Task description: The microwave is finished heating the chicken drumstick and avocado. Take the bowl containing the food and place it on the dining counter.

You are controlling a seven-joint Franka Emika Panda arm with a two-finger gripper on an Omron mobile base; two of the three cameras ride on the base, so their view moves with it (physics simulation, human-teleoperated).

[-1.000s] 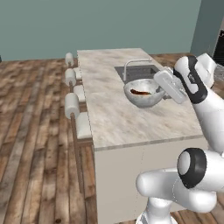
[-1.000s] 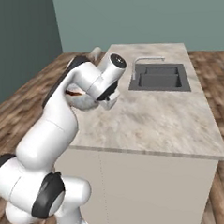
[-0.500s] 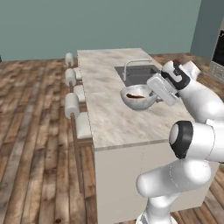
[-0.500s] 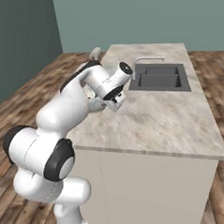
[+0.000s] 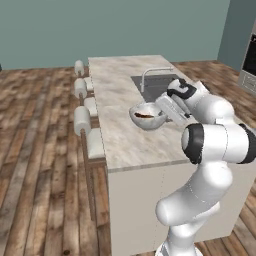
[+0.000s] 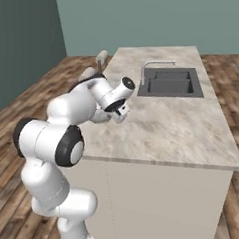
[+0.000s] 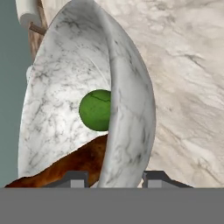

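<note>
The pincer point(image 7: 113, 178) is gripping the rim of the bowl point(image 5: 148, 115), one finger point(image 7: 74, 178) sitting inside the wall and the other outside it, so its jaws are standing narrow with the stone wall pinched between them. In the hand view the bowl point(image 7: 87, 96) is rising straight up from the fingertips. The avocado point(image 7: 95, 110) is lying inside the bowl, just beyond the inner finger, and the chicken drumstick point(image 7: 72, 164) is lying closer still, its brown end reaching right beside that finger. In the left base view the bowl is hanging off the front of the pincer point(image 5: 164, 111), low over the dining counter point(image 5: 120, 135); whether it is touching the stone cannot be told. The sink point(image 5: 157, 86) and its faucet point(image 5: 149, 75) are sitting just behind the pincer, and the stools point(image 5: 83, 117) are lining the counter's left edge, to the left of the bowl.
</note>
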